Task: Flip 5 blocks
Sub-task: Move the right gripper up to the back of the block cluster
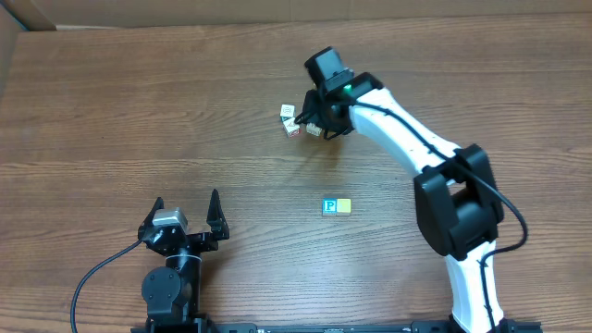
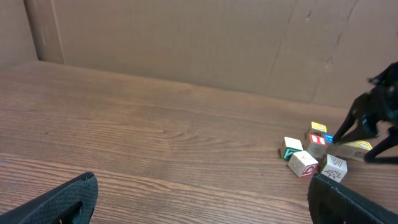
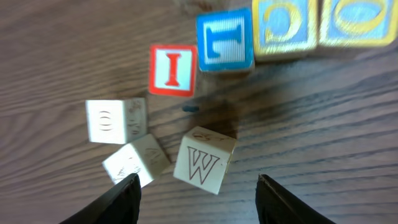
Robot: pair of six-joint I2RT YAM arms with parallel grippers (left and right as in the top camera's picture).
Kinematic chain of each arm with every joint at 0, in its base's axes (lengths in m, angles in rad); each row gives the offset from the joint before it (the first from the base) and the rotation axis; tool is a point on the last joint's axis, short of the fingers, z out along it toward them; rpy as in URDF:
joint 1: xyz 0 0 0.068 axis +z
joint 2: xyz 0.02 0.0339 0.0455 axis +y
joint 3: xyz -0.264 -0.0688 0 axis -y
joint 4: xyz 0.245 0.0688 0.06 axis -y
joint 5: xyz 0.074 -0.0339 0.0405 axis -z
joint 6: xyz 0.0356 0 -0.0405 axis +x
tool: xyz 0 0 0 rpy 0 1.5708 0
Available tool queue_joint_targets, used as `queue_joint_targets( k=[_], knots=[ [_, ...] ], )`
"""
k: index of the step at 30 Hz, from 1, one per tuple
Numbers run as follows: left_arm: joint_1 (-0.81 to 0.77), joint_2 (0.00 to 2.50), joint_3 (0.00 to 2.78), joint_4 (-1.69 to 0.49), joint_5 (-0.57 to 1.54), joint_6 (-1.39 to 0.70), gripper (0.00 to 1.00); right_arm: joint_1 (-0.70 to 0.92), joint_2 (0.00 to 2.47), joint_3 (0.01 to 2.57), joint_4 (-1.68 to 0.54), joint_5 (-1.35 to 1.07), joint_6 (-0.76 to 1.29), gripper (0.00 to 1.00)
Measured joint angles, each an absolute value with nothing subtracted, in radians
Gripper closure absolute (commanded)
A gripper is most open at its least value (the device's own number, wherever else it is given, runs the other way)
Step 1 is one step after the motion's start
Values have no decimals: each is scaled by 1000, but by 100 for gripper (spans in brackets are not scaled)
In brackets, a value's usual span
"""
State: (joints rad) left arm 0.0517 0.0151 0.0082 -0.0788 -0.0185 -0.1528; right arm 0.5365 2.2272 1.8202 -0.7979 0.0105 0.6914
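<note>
Heads up: your right gripper [image 3: 198,186] is over the cluster of blocks [image 1: 288,112] on the far side of the table [image 1: 139,111], a bit right of centre. Its jaws are partway open and they've got hold of nothing. In the right wrist view the W block [image 3: 204,160] sits skewed in the gap just ahead of the fingertips [image 3: 124,193], with bare wood on its right.

Two pale blocks [image 3: 115,120] sit just left of it, and the red I block [image 3: 172,70] is beyond them. Further out there's a blue-faced block [image 3: 225,40] in a row with some blurry yellow-faced ones.

The blue P block [image 1: 329,207] and a yellow block [image 1: 344,206] sit touching side by side mid-table, well apart from the cluster.

Your left gripper [image 1: 186,200] is well up off the table by the near edge with its jaws spread wide and nothing in them.
</note>
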Motion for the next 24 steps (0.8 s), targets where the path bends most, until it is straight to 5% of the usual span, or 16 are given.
queue_joint_targets(
  k=[18,24],
  knots=[
    [52,15,8,-78,-19,-153,0,605,2291,1820,-757,210,736,40],
    [52,15,8,-79,-19,-153,0,589,2292,1818,-696,216,751,53]
  ],
)
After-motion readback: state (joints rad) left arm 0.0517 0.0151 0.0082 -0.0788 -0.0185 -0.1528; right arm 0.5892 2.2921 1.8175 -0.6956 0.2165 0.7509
